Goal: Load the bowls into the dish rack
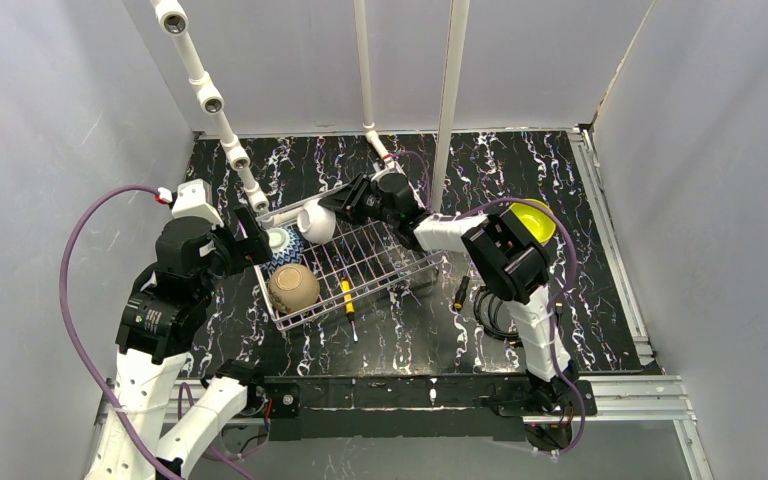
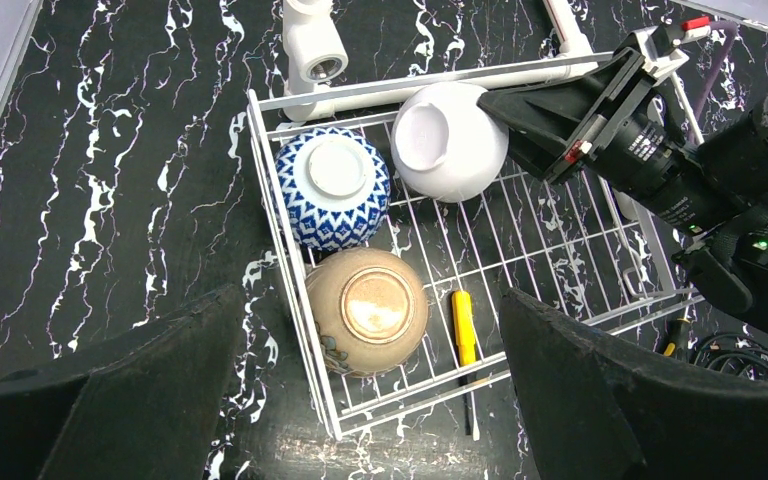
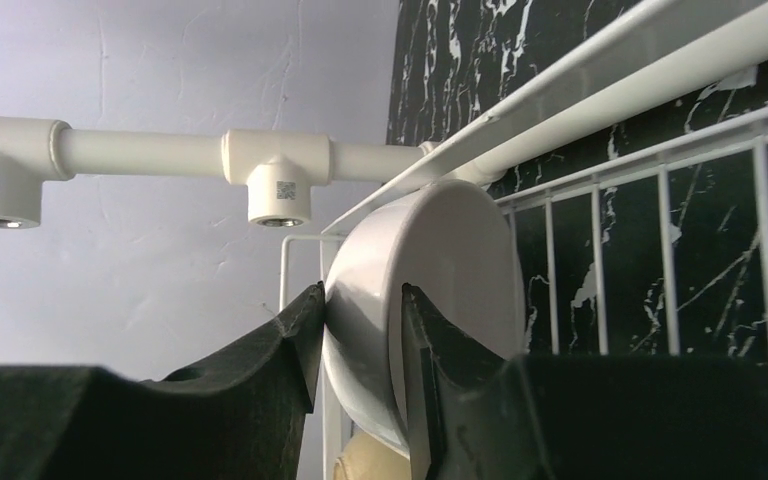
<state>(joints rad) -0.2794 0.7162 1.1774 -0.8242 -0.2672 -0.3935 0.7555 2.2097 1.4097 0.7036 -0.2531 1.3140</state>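
No words or numbers are legible. In the right wrist view, QR-code stickers (image 3: 287,189) sit on the white tee fitting (image 3: 278,155) at ten o'clock and the elbow fitting (image 3: 5,160) at nine. White print on the right arm's wrist housing (image 2: 650,150) is too small to read.

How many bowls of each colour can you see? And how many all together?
blue-white bowl: 1
white bowl: 1
tan bowl: 1
yellow-green bowl: 1
Total: 4 bowls in view
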